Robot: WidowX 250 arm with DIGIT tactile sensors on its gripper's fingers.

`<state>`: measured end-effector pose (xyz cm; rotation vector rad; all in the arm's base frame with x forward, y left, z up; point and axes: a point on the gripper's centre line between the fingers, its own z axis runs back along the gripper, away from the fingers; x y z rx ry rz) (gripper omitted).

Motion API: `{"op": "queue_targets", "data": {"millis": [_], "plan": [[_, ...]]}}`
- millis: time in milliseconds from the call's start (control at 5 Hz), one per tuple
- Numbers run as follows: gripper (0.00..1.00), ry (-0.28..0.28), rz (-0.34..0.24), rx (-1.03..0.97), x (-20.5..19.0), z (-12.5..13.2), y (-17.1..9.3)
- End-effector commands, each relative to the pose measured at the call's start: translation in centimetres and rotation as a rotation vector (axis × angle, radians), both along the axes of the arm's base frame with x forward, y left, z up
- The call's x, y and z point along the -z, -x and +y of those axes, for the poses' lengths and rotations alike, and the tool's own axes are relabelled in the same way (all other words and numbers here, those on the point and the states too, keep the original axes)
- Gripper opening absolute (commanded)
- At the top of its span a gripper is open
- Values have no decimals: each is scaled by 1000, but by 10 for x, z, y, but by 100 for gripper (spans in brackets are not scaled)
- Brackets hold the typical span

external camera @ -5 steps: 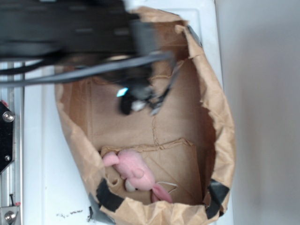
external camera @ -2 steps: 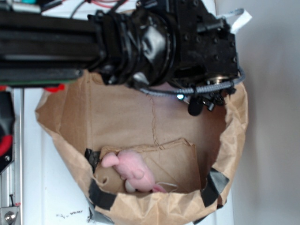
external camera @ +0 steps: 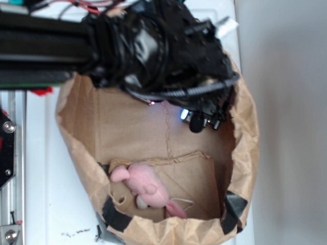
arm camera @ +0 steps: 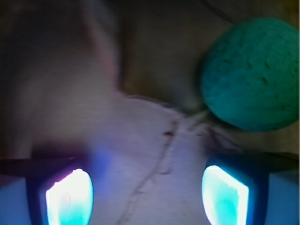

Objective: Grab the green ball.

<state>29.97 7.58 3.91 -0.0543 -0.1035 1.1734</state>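
Standing wide apart and gripping nothing, with the black gripper [arm camera: 147, 190] showing two glowing fingertip pads [arm camera: 69, 197] at the wrist view's lower corners and the small round mint-green ball with a matte pitted surface [arm camera: 251, 72] sitting off-centre at two o'clock, beyond the right pad. Risking, on a straight descent, closing on bare creased brown paper [arm camera: 154, 140] or nudging the ball away with the right finger. Also risking snagging the crumpled brown paper bag's rim [external camera: 248, 153], or catching the pink plush toy [external camera: 145, 186] lying at six o'clock in the exterior view.

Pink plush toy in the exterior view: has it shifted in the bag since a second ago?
No. The pink plush toy lies at the same spot on the folded flap of the paper bag, near the black tape, as before.
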Motion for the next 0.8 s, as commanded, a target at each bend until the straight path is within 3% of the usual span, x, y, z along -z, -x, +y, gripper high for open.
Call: {"op": "queue_targets", "data": {"millis": [0,600], "plan": [[100,-53,-78,-63,-23,23,7],[100,-40,-44,-121,-18,31,34]]}}
